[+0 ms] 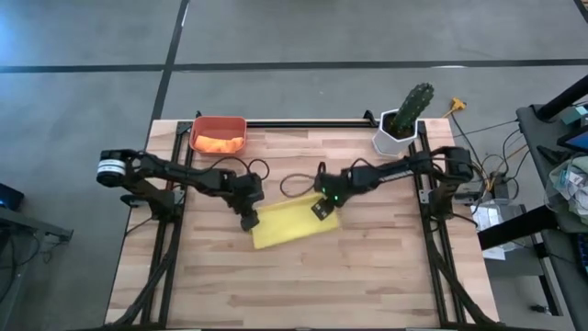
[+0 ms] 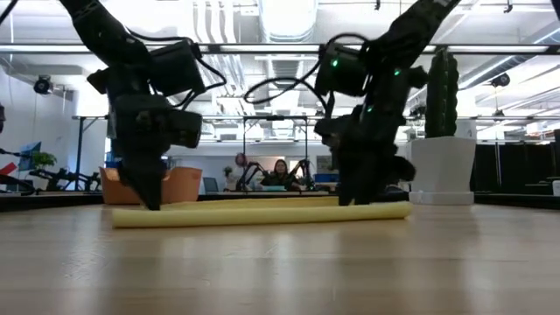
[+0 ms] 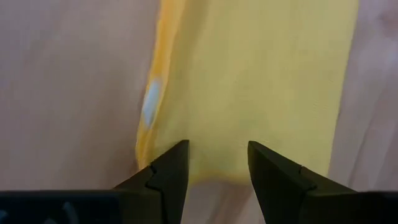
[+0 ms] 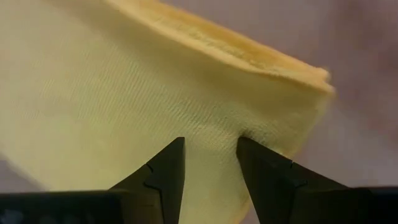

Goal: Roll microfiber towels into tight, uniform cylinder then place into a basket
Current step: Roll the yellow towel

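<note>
The yellow towel (image 1: pixel 292 225) is lying mid-table as a long, part-rolled strip, well apart from the basket (image 1: pixel 219 134), which is sitting at the table's far edge w/ something orange in it, prob. the other towel, already rolled. From table height the yellow towel is showing as a low tube with a flat flap trailing behind it.

It's looking soft, light, limp – no stiffness of its own, so it's likely sagging wherever it isn't supported. The knit surface should be giving decent friction against the pads, but the layers may be sliding over each other and loosening. Best hold, imo: pinch thru the full thickness at both ends together – a one-end grab would prob. let the roll unwind.

The left gripper (image 3: pixel 217 165) is sitting at the towel's end nearer the basket, fingers part-open & straddling the cloth edge; can't tell if it's actually pinching. The right gripper (image 4: pixel 210 163) is at the opposite end, farther from the basket, fingers part-spread at the folded corner, not clear if it's grasping either.

The cactus pot (image 1: pixel 401 126) is standing at the far edge, across from the basket, clear of the work.
</note>
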`<state>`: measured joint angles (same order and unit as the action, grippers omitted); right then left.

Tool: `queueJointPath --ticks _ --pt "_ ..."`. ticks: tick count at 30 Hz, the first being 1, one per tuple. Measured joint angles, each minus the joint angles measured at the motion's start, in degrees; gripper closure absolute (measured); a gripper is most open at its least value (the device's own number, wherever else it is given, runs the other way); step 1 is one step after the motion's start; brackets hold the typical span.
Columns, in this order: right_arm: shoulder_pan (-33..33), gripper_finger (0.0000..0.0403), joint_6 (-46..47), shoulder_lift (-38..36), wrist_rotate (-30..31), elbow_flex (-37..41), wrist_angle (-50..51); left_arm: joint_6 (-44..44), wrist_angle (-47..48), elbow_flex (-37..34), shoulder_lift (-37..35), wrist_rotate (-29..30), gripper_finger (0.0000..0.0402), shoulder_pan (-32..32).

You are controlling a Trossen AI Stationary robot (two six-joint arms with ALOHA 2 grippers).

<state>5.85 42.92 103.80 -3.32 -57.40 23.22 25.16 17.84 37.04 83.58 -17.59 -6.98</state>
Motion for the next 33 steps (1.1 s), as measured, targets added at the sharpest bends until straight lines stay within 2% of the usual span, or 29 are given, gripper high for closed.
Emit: queueJointPath --ticks 4,9,15,18,22,27,30,33 --pt "5.8 0.0255 -8.8 0.5 2.4 -1.6 -0.5 2.7 2.1 -0.1 -0.1 -0.4 0.0253 1.2" --pt "12.5 0.0255 -16.6 1.4 2.6 -5.3 -1.2 6.0 2.2 -0.1 -0.1 -1.6 0.0253 3.4" --pt "15.2 0.0255 -21.8 -0.2 0.7 -13.2 4.9 6.0 2.2 0.6 -0.3 -7.2 0.0253 4.2" --pt "13.5 0.0255 -25.1 -1.6 -3.9 -17.6 7.9 4.8 2.1 1.0 -2.3 -7.2 0.0253 3.7" --pt "8.1 0.0255 -29.2 -1.9 -5.1 -21.7 13.6 0.6 5.0 1.1 -6.0 -5.2 0.0253 1.9" --pt "0.6 0.0255 -29.5 -1.9 -5.6 -23.9 14.8 -6.3 12.0 -0.1 -10.9 4.1 0.0253 -0.9" --pt "-3.4 0.0255 -27.6 -1.5 -5.7 -24.7 14.1 -4.1 9.4 -1.5 -11.8 4.5 0.0255 -3.6" --pt "-5.8 0.0254 -23.3 -1.3 -5.9 -24.7 11.0 0.3 7.5 -2.7 -9.0 4.2 0.0264 -4.9"
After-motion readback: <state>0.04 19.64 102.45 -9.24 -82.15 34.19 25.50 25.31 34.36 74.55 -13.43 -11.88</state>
